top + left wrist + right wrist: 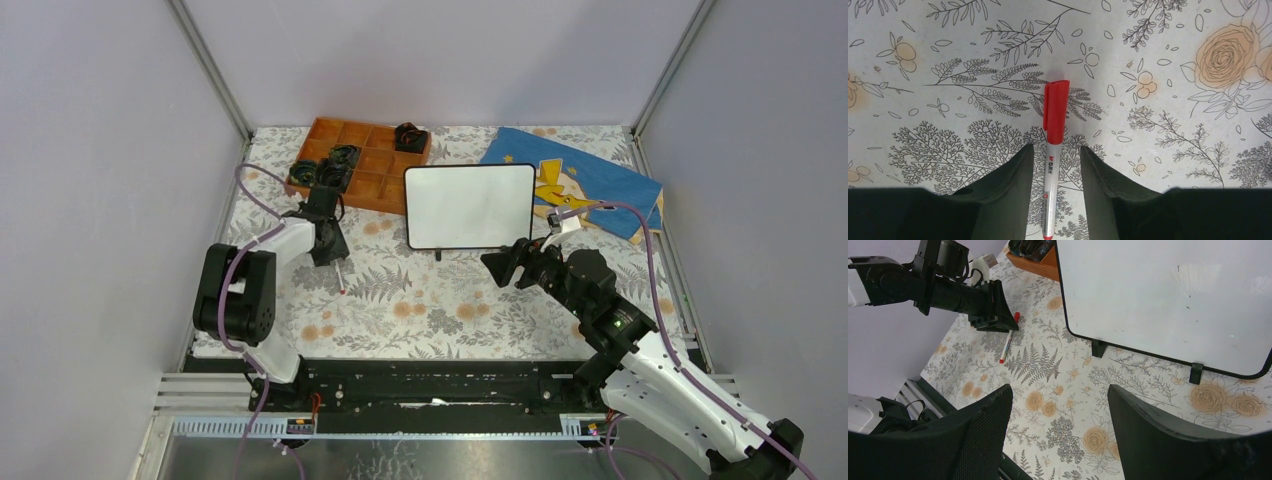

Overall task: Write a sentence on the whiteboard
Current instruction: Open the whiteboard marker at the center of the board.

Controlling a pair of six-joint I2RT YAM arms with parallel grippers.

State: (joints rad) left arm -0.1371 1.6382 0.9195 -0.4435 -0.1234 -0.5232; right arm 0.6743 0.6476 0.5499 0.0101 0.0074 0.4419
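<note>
Pale lilac walls (pixel 100 150) close in three sides of a table spread with a floral-print cloth (pixel 430 310), and a broad middle strip of that cloth lies open between the two arms. Between the fingers of the left gripper (pixel 1056 150) lies a slim white marker with a red cap (pixel 1055 107), flat on the cloth, its cap pointing away past the fingertips. The jaws stand apart, one on each side of the barrel, with a thin line of cloth showing at either flank, so neither pad touches it. Beyond those jaws, toward the back wall, sits an orange wooden compartment tray (pixel 375 165). The small glossy whiteboard with a thin black frame and rounded corners (pixel 470 205) stands on two little black feet (pixel 1196 372) ahead of the right gripper (pixel 1059 389), its lower edge a short way past the fingertips and its left edge near the tray. Those jaws gape wide with only cloth between them. To the right of the board, a blue cloth with a yellow figure (pixel 590 170) reaches almost to the foot of the right wall.
</note>
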